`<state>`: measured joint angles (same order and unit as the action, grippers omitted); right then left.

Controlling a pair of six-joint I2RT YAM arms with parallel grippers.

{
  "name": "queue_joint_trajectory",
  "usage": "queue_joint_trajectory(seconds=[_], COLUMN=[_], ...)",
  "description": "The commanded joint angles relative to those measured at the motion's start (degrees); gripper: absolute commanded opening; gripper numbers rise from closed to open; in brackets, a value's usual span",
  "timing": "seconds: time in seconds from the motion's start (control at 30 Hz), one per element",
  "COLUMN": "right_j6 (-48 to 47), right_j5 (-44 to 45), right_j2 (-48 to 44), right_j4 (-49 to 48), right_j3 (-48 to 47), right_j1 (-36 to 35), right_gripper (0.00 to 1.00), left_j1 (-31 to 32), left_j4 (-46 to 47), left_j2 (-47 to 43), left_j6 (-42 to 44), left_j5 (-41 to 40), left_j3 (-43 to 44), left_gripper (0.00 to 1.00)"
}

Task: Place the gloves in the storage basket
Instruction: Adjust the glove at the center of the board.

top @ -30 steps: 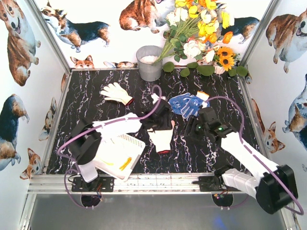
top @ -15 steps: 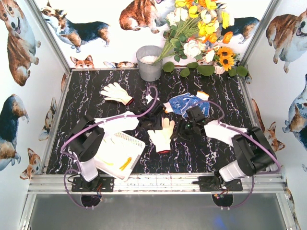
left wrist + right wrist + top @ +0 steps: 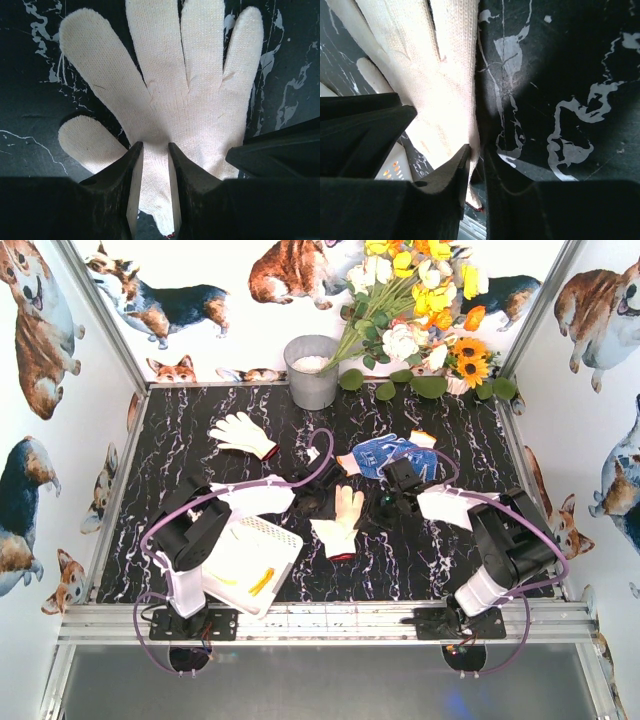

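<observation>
Left pincer [image 3: 153, 152] of mine is squeezed down to a narrow slit on the cream glove [image 3: 170, 90]. Its two tips press the knit of the palm just below where the thumb branches off, with a strip of fabric caught between them. My right pincer [image 3: 476, 150] is drawn almost as tight at the glove's opposite side edge, down near the cuff, with a sliver of knit between its tips. That glove lies flat on the table [image 3: 420, 560], fingers spread and pointing to the far side, and I reckon everything from it. Nearer than the glove and to its right, the dark marbled top is bare as far as the metal rail [image 3: 350, 620], so there is room to swing there. Just to its left, toward the near edge, sits the basket [image 3: 285, 538], one corner close to the cuff and a thin yellow strip [image 3: 262, 581] inside. Beyond the glove and a little right lie the blue gloves [image 3: 385, 455], close behind my right wrist. A second cream glove [image 3: 242, 432] lies well apart, beyond and to the left, and the bucket [image 3: 312, 370] stands past that at the far wall. A second ago my left pincer covered the glove's fingers and my right arm stretched toward the near right corner. Now the fingers show, and the right arm has folded in, its pincer brought up against the glove.
</observation>
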<state>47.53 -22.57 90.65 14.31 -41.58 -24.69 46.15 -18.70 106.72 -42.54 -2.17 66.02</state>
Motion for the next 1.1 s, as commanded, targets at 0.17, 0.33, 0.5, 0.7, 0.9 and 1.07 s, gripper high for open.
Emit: queue_joint_trajectory(seconds=[0.17, 0.33, 0.5, 0.7, 0.9, 1.07], right_j6=[-3.33, -3.91, -4.75, -5.5, -5.83, -7.16], right_j5=[4.93, 7.68, 11.0, 11.99, 12.03, 13.93], right_j2=[-2.37, -6.25, -10.6, -13.1, -14.37, -19.04], right_j4=[2.17, 5.23, 8.56, 10.21, 10.7, 14.07], right_j3=[1.11, 4.35, 6.6, 6.95, 6.8, 5.63], right_j1=[-0.27, -0.27, -0.27, -0.26, -0.27, -0.19], right_gripper=[0.03, 0.0, 0.0, 0.0, 0.12, 0.34], left_j1=[2.04, 4.75, 6.68, 7.07, 7.05, 7.11], left_j4=[1.52, 2.9, 3.82, 4.2, 3.58, 4.89], left_j2=[1.5, 2.11, 1.71, 1.02, -0.77, -3.62], left_j6=[-0.57, -2.87, -4.8, -5.27, -4.94, -3.9], left_j5=[0.56, 1.42, 1.47, 0.93, -0.51, -1.5], left_j3=[-2.36, -3.11, -3.88, -3.47, -2.52, -3.13], left_gripper=[0.21, 0.2, 0.2, 0.25, 0.36, 0.49])
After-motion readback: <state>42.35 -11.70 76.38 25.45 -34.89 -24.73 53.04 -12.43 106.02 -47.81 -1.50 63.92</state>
